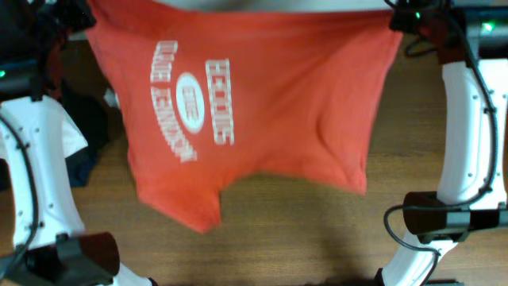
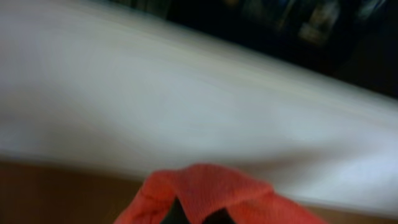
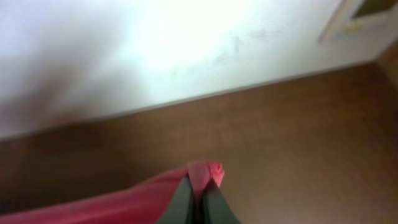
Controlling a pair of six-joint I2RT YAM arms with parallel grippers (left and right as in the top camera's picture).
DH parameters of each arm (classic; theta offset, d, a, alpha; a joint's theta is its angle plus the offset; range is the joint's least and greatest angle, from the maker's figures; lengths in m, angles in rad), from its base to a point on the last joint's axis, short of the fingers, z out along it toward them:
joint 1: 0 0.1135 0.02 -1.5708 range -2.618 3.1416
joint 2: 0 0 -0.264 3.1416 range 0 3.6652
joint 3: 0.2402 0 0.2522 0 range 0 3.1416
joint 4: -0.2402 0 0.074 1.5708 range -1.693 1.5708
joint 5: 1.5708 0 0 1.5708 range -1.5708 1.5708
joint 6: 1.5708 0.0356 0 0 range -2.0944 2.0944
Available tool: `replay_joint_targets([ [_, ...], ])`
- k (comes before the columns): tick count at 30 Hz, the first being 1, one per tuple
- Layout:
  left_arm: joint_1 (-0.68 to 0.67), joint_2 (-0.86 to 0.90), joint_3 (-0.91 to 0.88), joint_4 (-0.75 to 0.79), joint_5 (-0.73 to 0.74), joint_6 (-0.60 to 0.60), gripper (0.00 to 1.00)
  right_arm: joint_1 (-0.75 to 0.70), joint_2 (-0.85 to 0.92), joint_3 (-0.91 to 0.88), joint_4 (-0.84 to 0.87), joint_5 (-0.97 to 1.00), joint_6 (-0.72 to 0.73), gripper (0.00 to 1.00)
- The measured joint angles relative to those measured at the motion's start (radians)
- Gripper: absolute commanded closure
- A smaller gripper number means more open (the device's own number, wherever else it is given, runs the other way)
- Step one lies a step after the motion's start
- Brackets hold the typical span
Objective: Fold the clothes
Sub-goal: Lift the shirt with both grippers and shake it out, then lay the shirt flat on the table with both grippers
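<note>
The orange-red T-shirt (image 1: 262, 103) with white block lettering hangs spread in the air above the table, held by two corners at the far edge. My left gripper (image 1: 71, 17) is shut on its left corner; in the left wrist view the fabric (image 2: 205, 190) bunches over the dark fingertips (image 2: 196, 216). My right gripper (image 1: 401, 17) is shut on the right corner; in the right wrist view the fingers (image 3: 200, 186) pinch a fold of the shirt (image 3: 112, 205). The shirt's lower edge hangs near the table's middle.
A dark navy garment (image 1: 83, 135) and a white garment (image 1: 75, 139) lie at the left, partly under the left arm. The wooden table (image 1: 317, 238) shows below. White arm links stand at the left (image 1: 36, 159) and right (image 1: 468, 119).
</note>
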Motion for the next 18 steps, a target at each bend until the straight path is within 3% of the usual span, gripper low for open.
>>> replay_joint_targets([
  [5, -0.001, 0.027, 0.0, 0.343, 0.03, -0.079, 1.0, -0.049, -0.018, -0.003, 0.187, -0.023, 0.047, 0.96],
  [9, -0.004, 0.027, 0.106, 0.347, 0.052, -0.11, 1.0, -0.158, -0.101, 0.0, 0.198, -0.092, 0.068, 0.96],
  [12, -0.009, 0.008, 0.203, 0.091, 0.095, -0.113, 1.0, -0.211, -0.16, 0.019, 0.028, -0.122, 0.069, 0.96],
  [16, -0.007, -0.018, 0.22, -0.493, 0.129, -0.084, 1.0, -0.226, -0.134, 0.021, -0.261, -0.125, 0.062, 0.96],
  [18, -0.014, -0.006, 0.196, -0.654, 0.133, -0.052, 1.0, -0.226, -0.09, 0.02, -0.39, -0.124, 0.044, 0.96],
])
